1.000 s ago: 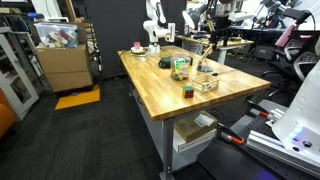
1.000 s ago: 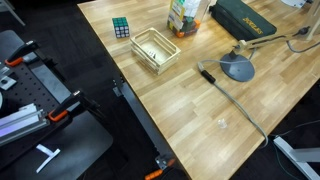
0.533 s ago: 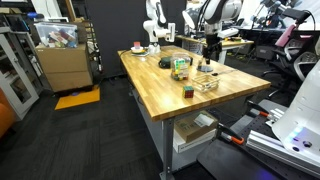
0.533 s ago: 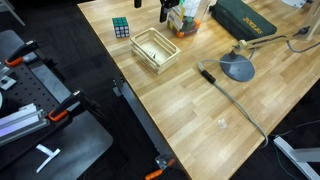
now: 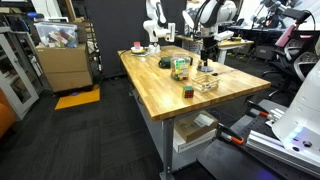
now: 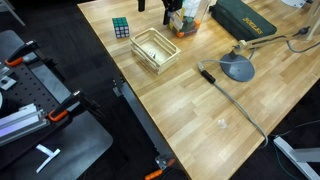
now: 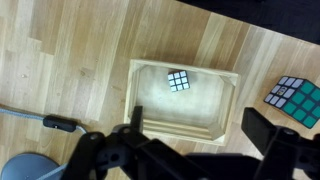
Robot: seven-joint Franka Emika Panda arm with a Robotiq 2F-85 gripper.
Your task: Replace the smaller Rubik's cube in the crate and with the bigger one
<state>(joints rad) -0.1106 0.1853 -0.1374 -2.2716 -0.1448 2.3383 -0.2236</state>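
In the wrist view the crate (image 7: 226,108) of pale wooden slats lies in the middle. The smaller Rubik's cube (image 7: 179,81) sits inside it near the far wall. The bigger one (image 7: 293,100) stands on the table just outside the crate's right end. My gripper (image 7: 198,128) is open and empty, hovering above the crate's near side with one finger on each side. In both exterior views the gripper (image 5: 207,55) hangs over the crate (image 5: 207,83) (image 6: 155,50), with the bigger cube (image 5: 187,91) (image 6: 121,28) beside it.
A tall green-and-white object (image 6: 185,18) stands right behind the crate. A dark green case (image 6: 243,20) and a grey round base (image 6: 238,68) with a black switch on its cable lie further along the wooden table (image 6: 200,110). The table edge runs close to the crate.
The gripper has come down lower over the crate. The cubes and crate have not moved.
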